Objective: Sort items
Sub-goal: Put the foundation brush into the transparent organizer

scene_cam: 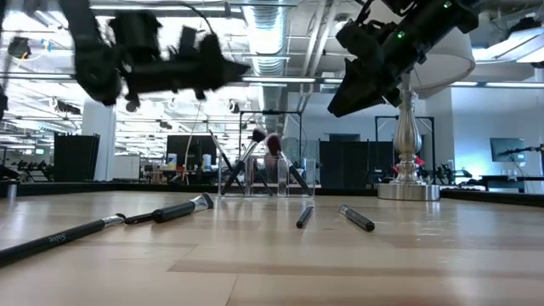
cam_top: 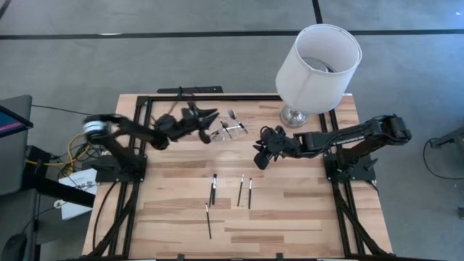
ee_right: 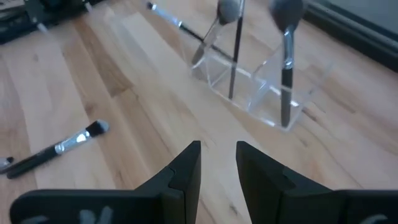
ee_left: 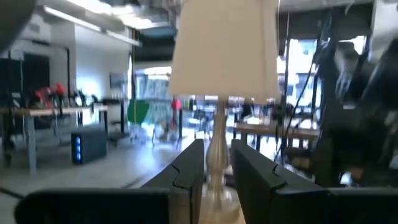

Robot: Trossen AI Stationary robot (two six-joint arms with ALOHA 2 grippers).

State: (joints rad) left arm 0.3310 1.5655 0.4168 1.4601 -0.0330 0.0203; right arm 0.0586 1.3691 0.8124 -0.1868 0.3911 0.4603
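Black-handled brushes (cam_top: pixel 241 190) are lying loose at lower centre, long axes running up-down the frame. Right gripper (cam_top: pixel 259 161), slightly parted and empty, is hovering nearer; left gripper (cam_top: pixel 212 116), also slightly parted and empty, is hanging by the clear container (cam_top: pixel 230 130).

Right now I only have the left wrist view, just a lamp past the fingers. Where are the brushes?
Observer: Four brushes lie loose on the table, toward its front middle.
Operator: Any sorted already?
Observer: Yes, others stand in the clear container, which the right wrist view shows.
Operator: Where's the right gripper?
Observer: The right gripper hovers slightly parted and empty near the lamp base, facing that container.
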